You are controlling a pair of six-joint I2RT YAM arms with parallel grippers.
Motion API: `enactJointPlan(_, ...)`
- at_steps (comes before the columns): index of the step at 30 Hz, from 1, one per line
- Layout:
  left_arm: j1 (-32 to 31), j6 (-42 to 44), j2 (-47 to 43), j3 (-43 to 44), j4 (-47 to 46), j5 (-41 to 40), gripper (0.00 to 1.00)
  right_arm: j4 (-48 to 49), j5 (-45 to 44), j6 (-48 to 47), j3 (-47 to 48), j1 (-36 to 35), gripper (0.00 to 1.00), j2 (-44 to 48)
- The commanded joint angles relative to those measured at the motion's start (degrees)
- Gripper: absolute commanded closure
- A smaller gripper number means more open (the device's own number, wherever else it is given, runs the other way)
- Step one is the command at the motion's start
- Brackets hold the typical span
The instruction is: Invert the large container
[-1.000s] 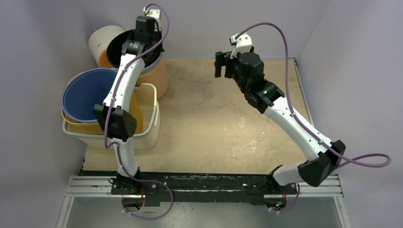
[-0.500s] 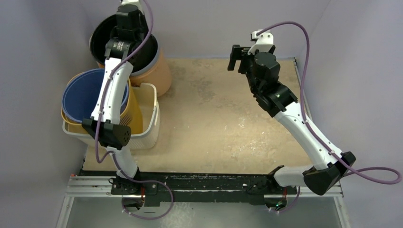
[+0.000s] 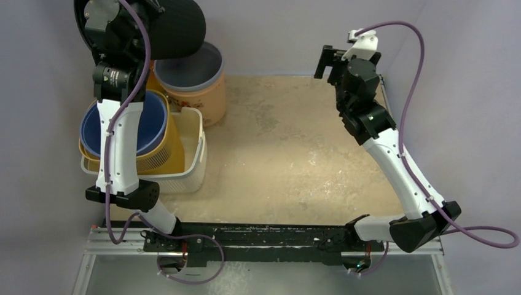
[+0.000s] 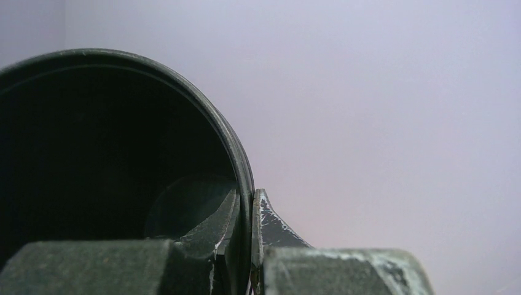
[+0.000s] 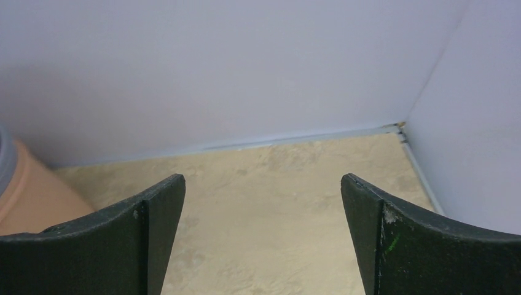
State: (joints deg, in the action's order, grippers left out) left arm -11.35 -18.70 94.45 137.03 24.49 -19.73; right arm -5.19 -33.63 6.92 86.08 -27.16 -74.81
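Grip on the rim: left gripper (image 4: pixel 247 203) clenched on the lip of the black bucket (image 3: pixel 175 27), one finger inside the wall, one outside, a pinch suited to a wall too wide to span. Holds the bucket aloft beside the hand, apparently tipped onto its side, with the dark interior and base showing in the left wrist view. Hangs above the peach tub (image 3: pixel 196 92) below the hand, seemingly apart from its grey lip, so probably with room to swing round without a knock.

Lower down, toward the arm's elbow: blue tub (image 3: pixel 123 126) nested in a yellow pail (image 3: pixel 172 150) inside a white basket (image 3: pixel 190 166), none of them touched.

Across the table (image 3: pixel 289 160), right gripper (image 5: pixel 263 179) spread wide and empty, hanging over the tabletop near the far corner, apparently still moving out of the way of the turn.

Judged roughly halfway: lifted and tipped, not yet mouth-down. Calls next for more wrist roll, then a set-down on the rim somewhere away from the tubs. Risks a slip or swing, given a thin-edge hold on a bulky load.
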Motion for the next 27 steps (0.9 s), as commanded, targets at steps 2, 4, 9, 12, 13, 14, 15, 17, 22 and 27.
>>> enactJointPlan(2, 0.46, -11.25, -2.84, 0.07, -12.11, 8.92, 1.0, 4.3, -1.87, -2.14, 6.24, 6.05, 0.0, 1.25)
enactJointPlan(4, 0.46, -17.23, -2.64, -1.01, -15.23, 14.84, 1.0, 4.24, -2.08, -3.18, 7.93, 8.06, 0.0, 0.5)
enactJointPlan(9, -1.81, -32.2, -0.84, -5.47, -25.33, 25.64, 1.0, 3.63, 0.48, -2.84, 11.38, 13.46, 0.0, -1.33)
enactJointPlan(12, -4.88, -36.72, 0.77, -7.05, -28.56, 28.45, 1.0, 2.08, 2.78, -1.47, 13.75, 15.8, 0.0, -2.74)
enactJointPlan(13, -6.04, -37.36, 1.38, -7.04, -28.77, 29.03, 1.0, 1.58, 3.12, -0.92, 14.48, 16.34, 0.0, -3.18)
enactJointPlan(14, -7.45, -37.86, 2.22, -6.92, -28.79, 29.47, 1.0, 1.29, 3.58, -0.66, 15.02, 16.8, 0.0, -3.59)
enactJointPlan(15, -8.71, -38.7, 3.0, -7.14, -29.17, 30.0, 1.0, 1.01, 4.06, -0.5, 15.53, 17.13, 0.0, -3.98)
enactJointPlan(17, -11.03, -40.81, 4.33, -8.85, -30.8, 31.03, 1.0, 0.45, 5.28, 0.1, 16.51, 17.66, 0.0, -4.64)
enactJointPlan(22, -15.54, -44.78, 5.43, -17.38, -36.72, 30.92, 1.0, -0.02, 6.38, 0.41, 17.45, 18.79, 0.0, -4.92)
enactJointPlan(27, -20.98, -46.12, 7.98, -24.36, -40.08, 29.56, 1.0, -0.01, 6.08, -1.6, 19.73, 20.14, 0.0, -4.52)
